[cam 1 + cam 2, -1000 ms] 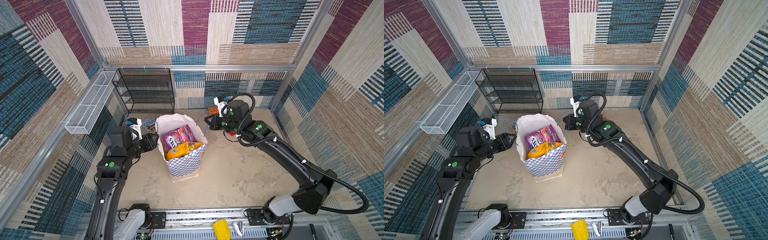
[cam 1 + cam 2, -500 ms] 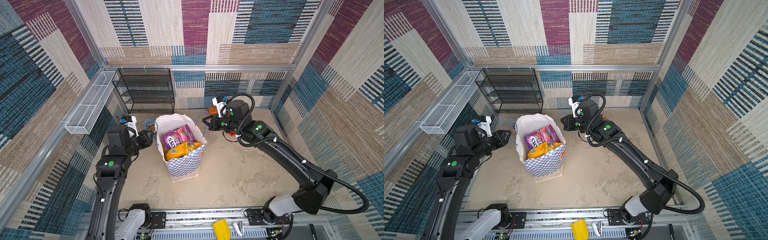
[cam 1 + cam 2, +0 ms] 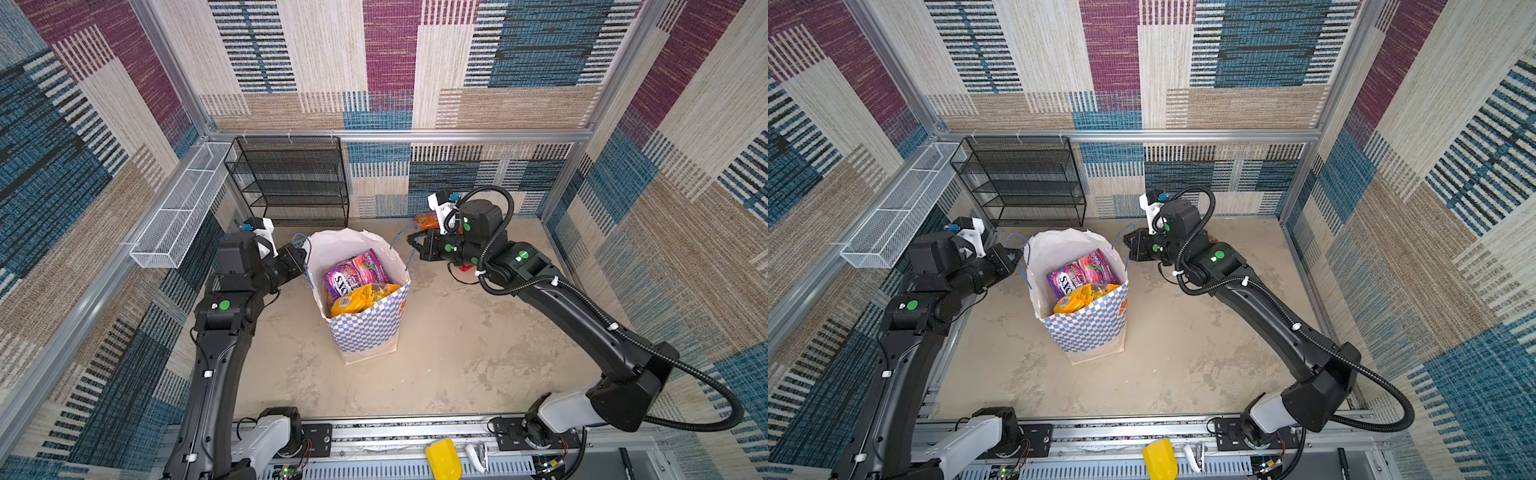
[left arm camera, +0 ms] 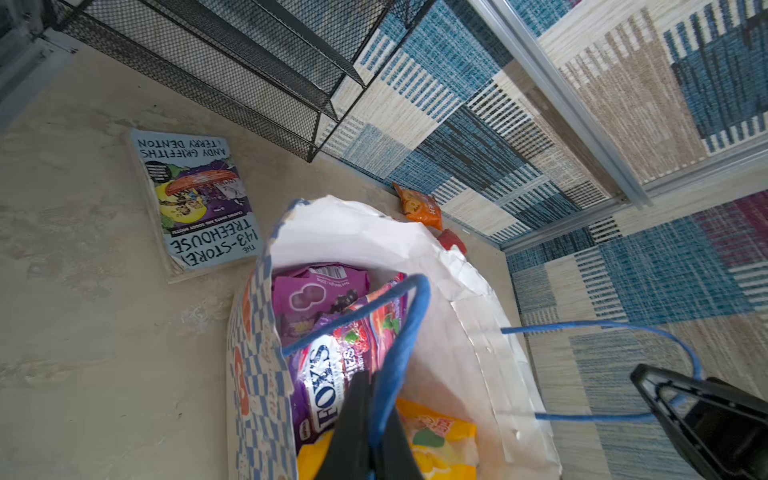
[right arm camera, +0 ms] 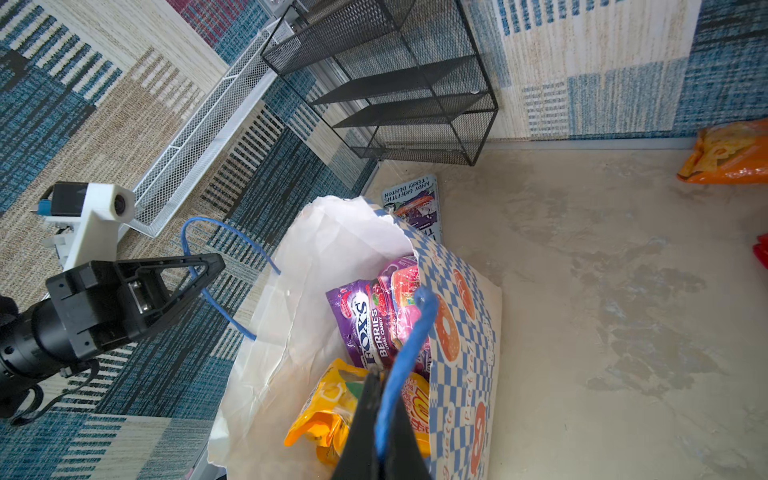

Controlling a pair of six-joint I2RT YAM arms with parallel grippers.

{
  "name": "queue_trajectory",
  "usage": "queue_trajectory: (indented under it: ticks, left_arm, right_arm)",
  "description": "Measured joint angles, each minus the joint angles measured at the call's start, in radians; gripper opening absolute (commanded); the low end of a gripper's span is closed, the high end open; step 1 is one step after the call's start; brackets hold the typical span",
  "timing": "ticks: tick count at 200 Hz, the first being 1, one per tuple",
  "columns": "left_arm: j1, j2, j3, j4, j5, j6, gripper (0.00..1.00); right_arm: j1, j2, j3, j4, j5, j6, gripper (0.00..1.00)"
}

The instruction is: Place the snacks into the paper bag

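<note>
The checked paper bag stands upright and open mid-floor. Inside lie snacks: a purple packet and a yellow packet. My left gripper is shut on the bag's left blue cord handle. On the opposite side my right gripper is shut on the right blue cord handle. An orange packet lies at the back wall. A red packet lies on the floor beside it, under my right arm.
A blue-grey book lies flat on the floor behind the bag. A black mesh shelf stands against the back wall at the left. A white wire basket hangs on the left wall.
My left gripper has closed its jaws on the left cord handle at the bag's rim. The right gripper and the bag have stayed where they were.
</note>
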Motion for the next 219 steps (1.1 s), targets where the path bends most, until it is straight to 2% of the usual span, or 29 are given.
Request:
queue_trajectory:
  ticks: [23, 51, 72, 101, 160, 219]
  left_arm:
    - [-0.016, 0.046, 0.064, -0.022, 0.045, -0.003, 0.00]
    - [-0.045, 0.089, 0.153, -0.045, 0.074, -0.003, 0.00]
    - [-0.046, 0.066, 0.183, -0.041, 0.080, -0.001, 0.00]
    - [-0.047, 0.010, 0.121, -0.024, 0.063, 0.009, 0.00]
    - [-0.047, -0.017, -0.021, 0.009, 0.066, 0.016, 0.00]
    - [-0.043, 0.042, 0.076, 0.032, 0.081, 0.000, 0.00]
  right_arm:
    - [0.015, -0.015, 0.035, -0.022, 0.005, 0.008, 0.00]
    - [0.105, 0.082, 0.243, -0.053, 0.029, -0.008, 0.00]
    - [0.129, 0.130, 0.317, -0.046, 0.033, -0.016, 0.00]
    - [0.126, 0.132, 0.299, -0.061, 0.081, -0.023, 0.00]
    - [0.130, 0.051, 0.095, -0.035, 0.097, -0.014, 0.00]
    - [0.127, 0.125, 0.223, -0.042, 0.110, -0.022, 0.00]
